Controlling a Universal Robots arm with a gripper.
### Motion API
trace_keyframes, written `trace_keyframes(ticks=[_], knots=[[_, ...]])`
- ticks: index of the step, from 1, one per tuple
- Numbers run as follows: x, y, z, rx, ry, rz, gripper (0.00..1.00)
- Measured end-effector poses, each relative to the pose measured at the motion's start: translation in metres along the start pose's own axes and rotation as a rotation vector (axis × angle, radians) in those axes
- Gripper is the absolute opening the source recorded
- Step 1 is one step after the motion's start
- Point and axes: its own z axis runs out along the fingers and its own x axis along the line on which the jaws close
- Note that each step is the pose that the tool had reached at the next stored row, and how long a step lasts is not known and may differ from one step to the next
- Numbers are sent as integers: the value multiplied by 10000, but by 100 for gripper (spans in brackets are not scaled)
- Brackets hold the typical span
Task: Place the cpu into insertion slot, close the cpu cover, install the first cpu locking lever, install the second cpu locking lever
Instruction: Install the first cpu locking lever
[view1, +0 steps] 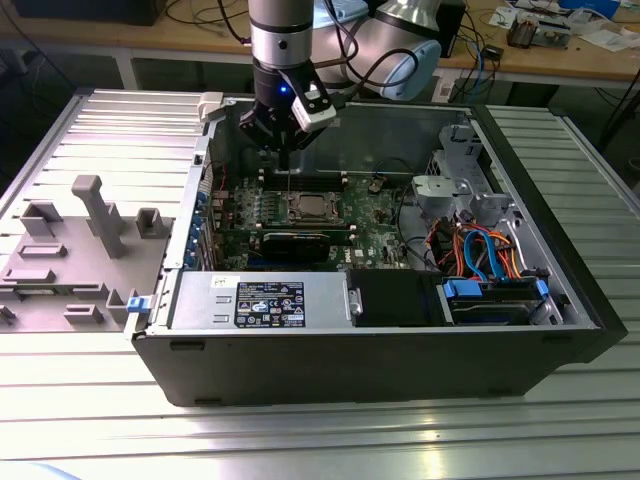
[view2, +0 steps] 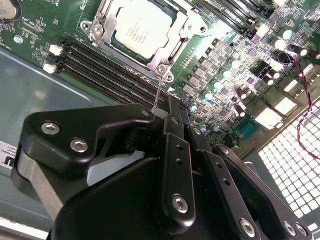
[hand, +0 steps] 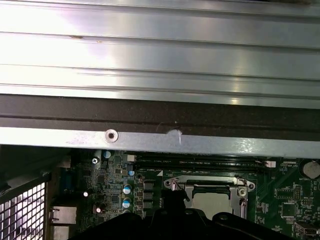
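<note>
Black metal links of the end effector (view2: 167, 112) lie nearest the camera in the second wrist view, with silver screws in them; its fingers stand together, shut on nothing, beside a thin silver metal wire lever (view2: 157, 95) that rises from the corner of the socket.

Going from the exterior view's left, a grey plastic fixture tray (view1: 75, 250) with upright blocks rests on the ribbed aluminium worktop (view1: 300, 440). Beside it lies the open black computer case (view1: 380, 355), with a grey power supply box (view1: 260, 300) along its near wall. Deeper inside is the green motherboard (view1: 375, 215), and above it hangs the end effector (view1: 284, 140) on the silver and black arm. At the exterior view's right, orange and blue cables (view1: 480, 250) run near a blue drive bracket (view1: 495, 295).

The small square cpu with its silver-grey metal top (view2: 139, 30) sits in the square insertion slot of the motherboard (view2: 150, 59). The thin silver metal cpu cover (view2: 107, 22) lies closed down around the chip, so the chip shows through its window. Long black memory slots (view2: 100, 67) run just beside the socket. In the first wrist view, the cpu cover (hand: 240, 192) lies below the grey edge of the case (hand: 150, 140).
</note>
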Motion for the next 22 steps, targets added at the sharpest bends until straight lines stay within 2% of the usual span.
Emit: trace_keyframes(ticks=[8,12,13,14,16,22], knots=[[-21,-1,3,0,-1,-2,11],[-114,-5,14,0,0,-1,11],[-173,-21,44,-254,-12,17,11],[-223,-24,95,-291,-25,386,11],[-253,-27,122,-292,-22,387,11],[-253,-26,128,-293,-24,389,11]])
